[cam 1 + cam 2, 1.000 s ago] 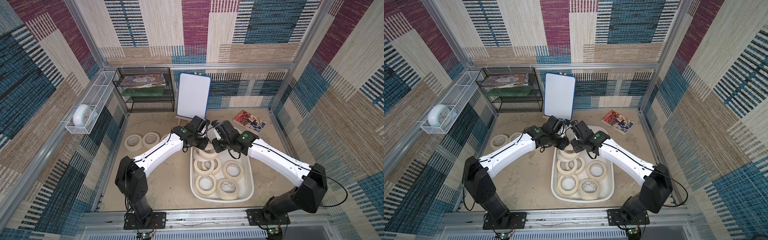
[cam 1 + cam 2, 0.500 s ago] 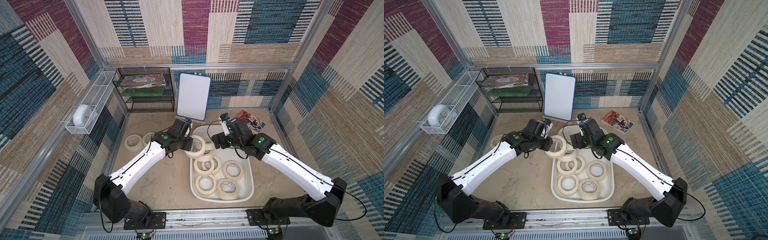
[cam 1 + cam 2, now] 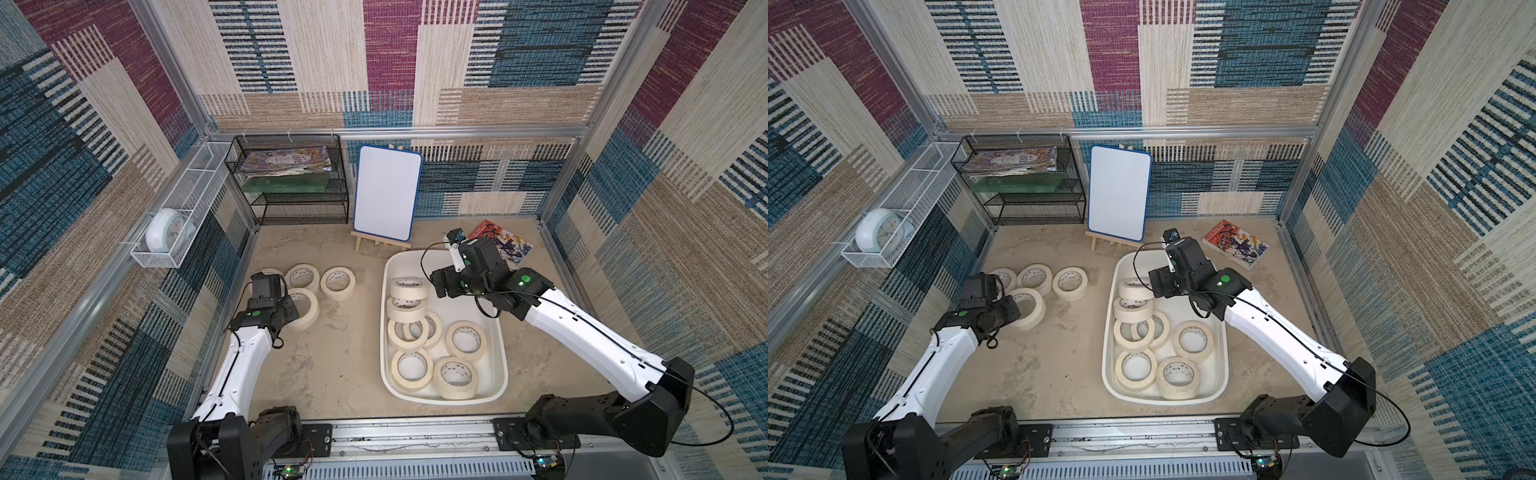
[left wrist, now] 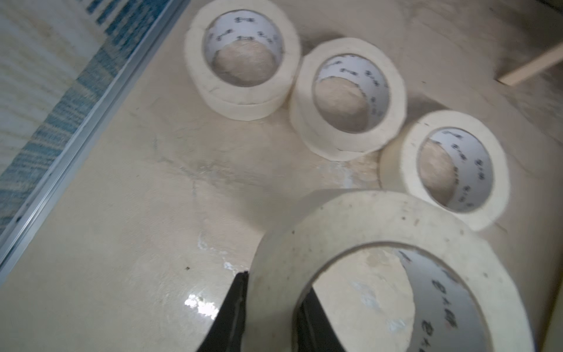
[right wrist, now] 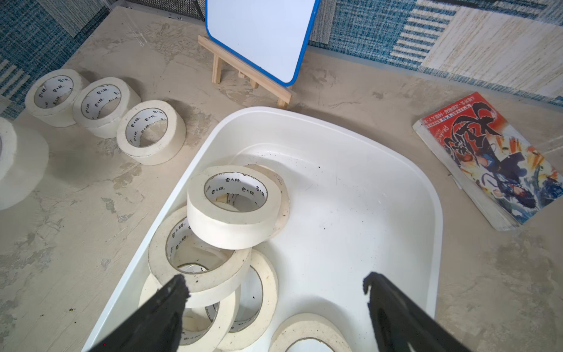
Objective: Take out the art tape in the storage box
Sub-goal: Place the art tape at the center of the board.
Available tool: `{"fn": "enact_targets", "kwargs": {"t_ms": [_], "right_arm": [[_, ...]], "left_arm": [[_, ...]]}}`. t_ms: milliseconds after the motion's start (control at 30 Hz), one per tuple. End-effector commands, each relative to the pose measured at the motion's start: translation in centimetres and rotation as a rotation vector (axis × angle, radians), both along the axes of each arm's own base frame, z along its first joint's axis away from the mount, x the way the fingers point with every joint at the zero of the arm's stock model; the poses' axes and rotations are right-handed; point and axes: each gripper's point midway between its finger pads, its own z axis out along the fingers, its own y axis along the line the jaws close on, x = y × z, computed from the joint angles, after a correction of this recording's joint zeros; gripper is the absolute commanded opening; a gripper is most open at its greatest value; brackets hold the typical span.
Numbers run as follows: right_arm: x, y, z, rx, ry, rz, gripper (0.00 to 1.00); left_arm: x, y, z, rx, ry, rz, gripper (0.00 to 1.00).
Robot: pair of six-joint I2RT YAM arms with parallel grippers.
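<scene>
The white storage box (image 3: 505,365) (image 3: 1183,307) (image 5: 350,213) sits right of centre and holds several cream art tape rolls (image 3: 466,340) (image 3: 1192,341), some stacked at its far left (image 5: 234,207). My right gripper (image 3: 440,286) (image 3: 1158,284) (image 5: 274,283) hangs open over that stack with nothing between its fingers. Three more rolls (image 3: 338,284) (image 4: 347,97) lie on the table to the left. Beside them my left gripper (image 3: 291,313) (image 4: 274,286) is shut on the wall of another roll (image 3: 307,309) (image 3: 1030,309) (image 4: 396,274), one finger inside the ring. I cannot tell if this roll touches the table.
A whiteboard on a wooden easel (image 3: 388,193) stands just behind the box. A comic book (image 3: 503,245) lies at the back right. A black mesh rack (image 3: 291,183) fills the back left corner, and a white wire basket with a clock (image 3: 170,226) hangs on the left wall.
My left arm has carried a roll from the box's far end leftward, down beside the rolls on the table. My right gripper has opened and drawn back a little over the box.
</scene>
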Motion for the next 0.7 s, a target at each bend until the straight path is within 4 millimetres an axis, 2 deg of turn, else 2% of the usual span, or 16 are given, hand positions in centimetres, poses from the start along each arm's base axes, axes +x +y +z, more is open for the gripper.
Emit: {"fn": "enact_targets", "kwargs": {"t_ms": [0, 100, 233, 367, 667], "right_arm": [[0.3, 0.7, 0.1, 0.026, -0.011, 0.039, 0.95], [0.3, 0.5, -0.4, 0.023, -0.004, 0.052, 0.95], [0.5, 0.3, -0.8, 0.039, 0.005, 0.07, 0.95], [0.5, 0.2, -1.2, 0.039, 0.005, 0.084, 0.95], [-0.4, -1.0, -2.9, 0.031, 0.041, 0.068, 0.94]], "left_arm": [[-0.7, 3.8, 0.2, 0.018, -0.074, 0.233, 0.0], [-2.1, 6.1, -0.8, 0.073, -0.019, 0.354, 0.0], [-3.0, 7.8, -3.7, 0.087, 0.082, 0.436, 0.0], [-2.2, 8.0, -5.5, 0.094, 0.175, 0.386, 0.0], [-0.1, 11.0, -7.1, 0.207, 0.296, 0.36, 0.0]]}}
